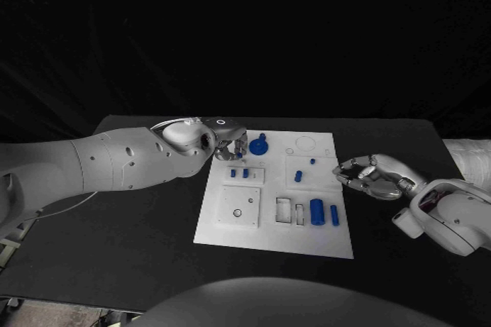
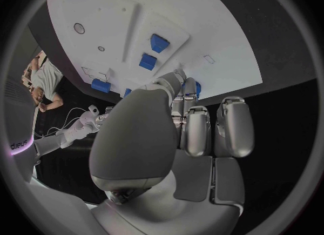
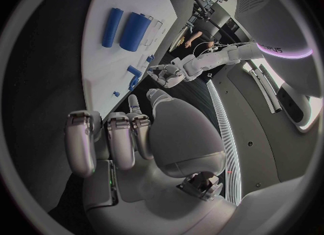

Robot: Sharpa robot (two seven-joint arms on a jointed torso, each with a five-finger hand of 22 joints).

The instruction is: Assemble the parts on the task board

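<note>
The task board (image 1: 238, 231) lies flat in the middle of the black worktop (image 1: 123, 249), and everything below is placed against it.

The left hand (image 1: 227, 144) is over the board's far left corner. Its fingers (image 2: 196, 129) are curled in close together, tips down a little above the board surface. A blue part (image 1: 259, 145) stands right beside those fingertips, just inward of them on the board; it looks like a round base with an upright stub rising from it. In the left wrist view a sliver of blue (image 2: 196, 88) shows at the fingertips, but whether the fingers grip it or merely touch it cannot be told.

The right hand (image 1: 368, 176) hovers just off the board's right edge, over the worktop, about level with the board's middle. Its fingers (image 3: 111, 138) are curled inward with nothing between them.

Near the board's near right corner two blue cylinders lie on their sides, side by side: a thick cylinder (image 1: 317, 211) and a thin cylinder (image 1: 333, 214), both with long axes running from the near edge to the far edge. Toward the board's left middle, two small blue blocks (image 1: 238, 174) sit in a raised tray. A small blue peg (image 1: 298, 176) lies between that tray and the right hand.
</note>
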